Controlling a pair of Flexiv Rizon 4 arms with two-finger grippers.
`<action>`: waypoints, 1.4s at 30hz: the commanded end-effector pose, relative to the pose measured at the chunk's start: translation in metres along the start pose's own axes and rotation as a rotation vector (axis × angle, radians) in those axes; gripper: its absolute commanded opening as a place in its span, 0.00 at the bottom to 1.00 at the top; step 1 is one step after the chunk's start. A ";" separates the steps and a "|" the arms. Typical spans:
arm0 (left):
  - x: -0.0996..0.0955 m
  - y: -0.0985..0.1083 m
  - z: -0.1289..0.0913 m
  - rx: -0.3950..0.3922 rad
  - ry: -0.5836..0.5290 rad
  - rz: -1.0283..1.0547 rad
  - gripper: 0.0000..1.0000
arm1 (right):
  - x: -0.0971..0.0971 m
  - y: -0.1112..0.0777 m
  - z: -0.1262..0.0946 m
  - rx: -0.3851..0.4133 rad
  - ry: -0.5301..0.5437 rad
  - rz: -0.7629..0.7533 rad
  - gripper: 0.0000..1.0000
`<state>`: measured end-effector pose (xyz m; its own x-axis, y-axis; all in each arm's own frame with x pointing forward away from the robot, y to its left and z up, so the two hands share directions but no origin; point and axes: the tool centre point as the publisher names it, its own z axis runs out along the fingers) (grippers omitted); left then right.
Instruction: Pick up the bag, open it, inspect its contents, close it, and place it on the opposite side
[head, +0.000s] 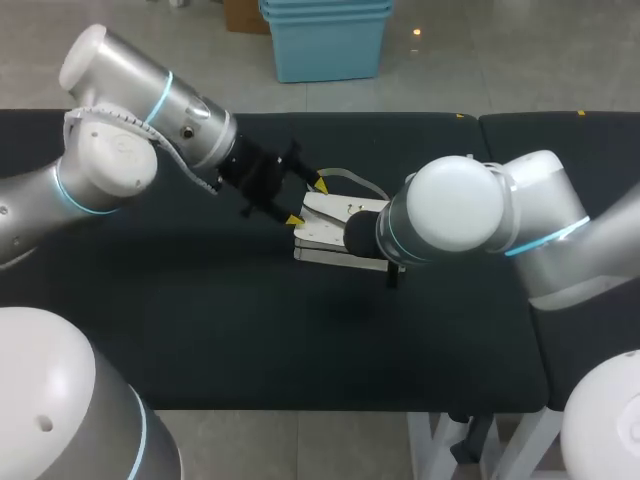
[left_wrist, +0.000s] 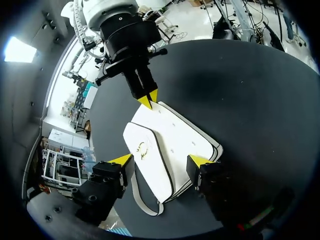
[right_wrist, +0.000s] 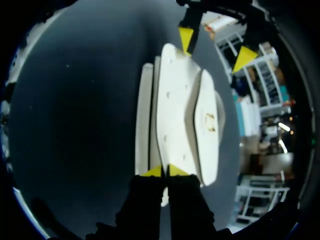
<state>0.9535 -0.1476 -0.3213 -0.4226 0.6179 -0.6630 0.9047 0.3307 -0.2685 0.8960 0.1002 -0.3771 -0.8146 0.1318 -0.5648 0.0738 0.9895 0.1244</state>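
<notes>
Bag (left_wrist: 175, 135) (white, flat) just beyond left claw (left_wrist: 161, 160)

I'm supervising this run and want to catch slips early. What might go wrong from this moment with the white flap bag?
1. The left gripper stands open above one end of the flat white leather flap bag. Closing may only squash it against the black table rather than lift it.
2. The right gripper has its tips together at the bag's edge. If they pinch it at all, so narrow a hold might slip.
</notes>
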 end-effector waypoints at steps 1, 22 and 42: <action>0.000 0.005 0.013 0.011 -0.031 -0.004 0.60 | 0.003 0.001 0.004 -0.002 -0.005 0.001 0.00; 0.001 0.011 0.044 -0.050 -0.078 -0.017 0.40 | 0.003 0.001 0.004 -0.002 -0.005 0.001 0.00; -0.023 0.035 0.030 -0.066 -0.113 -0.269 0.00 | 0.003 0.001 0.004 -0.002 -0.005 0.001 0.00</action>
<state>0.9874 -0.1766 -0.3450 -0.6160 0.4142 -0.6700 0.7648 0.5180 -0.3830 0.8976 0.1021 -0.3771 -0.8136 0.1321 -0.5662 0.0739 0.9894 0.1247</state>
